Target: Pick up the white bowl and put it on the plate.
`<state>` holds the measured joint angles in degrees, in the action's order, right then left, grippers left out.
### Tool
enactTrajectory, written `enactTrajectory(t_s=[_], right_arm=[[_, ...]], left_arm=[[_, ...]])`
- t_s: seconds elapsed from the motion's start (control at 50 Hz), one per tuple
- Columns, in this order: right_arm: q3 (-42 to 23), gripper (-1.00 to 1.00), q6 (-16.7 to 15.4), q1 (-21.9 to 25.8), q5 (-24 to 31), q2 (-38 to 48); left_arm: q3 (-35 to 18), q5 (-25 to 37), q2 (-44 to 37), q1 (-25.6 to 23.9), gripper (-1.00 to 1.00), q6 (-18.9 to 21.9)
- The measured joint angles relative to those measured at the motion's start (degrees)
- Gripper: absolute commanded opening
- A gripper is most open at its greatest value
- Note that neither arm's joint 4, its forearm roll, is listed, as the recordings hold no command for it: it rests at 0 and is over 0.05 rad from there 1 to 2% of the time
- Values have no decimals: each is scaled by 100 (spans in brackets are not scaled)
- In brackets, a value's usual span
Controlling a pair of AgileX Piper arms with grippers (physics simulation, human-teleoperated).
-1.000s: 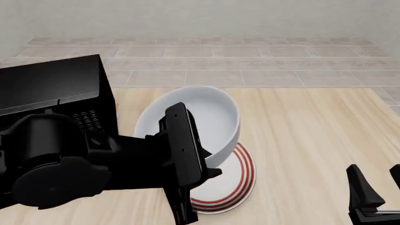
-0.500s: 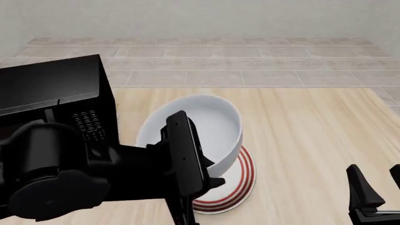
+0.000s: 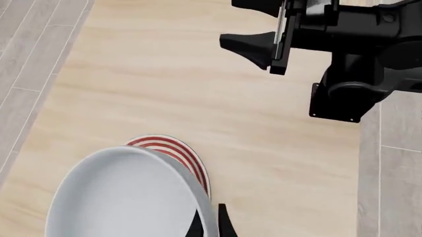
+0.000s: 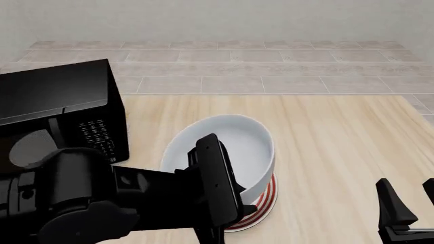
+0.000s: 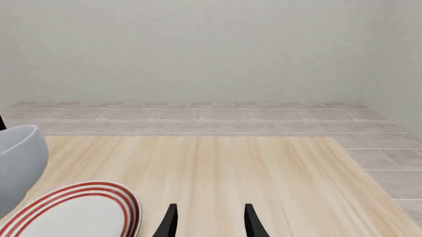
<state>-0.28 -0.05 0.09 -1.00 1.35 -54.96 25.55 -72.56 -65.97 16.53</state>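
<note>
The white bowl [image 4: 234, 147] hangs tilted low over the plate [image 4: 266, 202] and covers most of it; only the plate's red-ringed right edge shows. I cannot tell whether they touch. My left gripper [image 4: 220, 175] is shut on the bowl's near rim. In the left wrist view the fingers [image 3: 223, 224] pinch the bowl [image 3: 125, 197] at its rim, with the plate [image 3: 181, 154] peeking out beyond. My right gripper [image 4: 409, 206] is open and empty at the near right. The right wrist view shows its gripper [image 5: 209, 224], the bowl [image 5: 20, 158] and the plate [image 5: 72, 210].
A black microwave [image 4: 61, 107] stands on the table's left side, close to the bowl. The right arm [image 3: 343, 44] crosses the left wrist view. The wooden table [image 4: 339, 142] ends at a tiled floor behind and to the right.
My left gripper has carried the bowl down and a little right, lower over the plate, so less of the plate shows. The right arm has not moved.
</note>
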Motion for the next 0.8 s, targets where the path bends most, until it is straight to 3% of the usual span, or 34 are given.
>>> enactTrajectory(t_s=[0.8], right_arm=[[0, 100, 0, 0, 0, 0]], left_arm=[[251, -520, -424, 208, -100, -55]])
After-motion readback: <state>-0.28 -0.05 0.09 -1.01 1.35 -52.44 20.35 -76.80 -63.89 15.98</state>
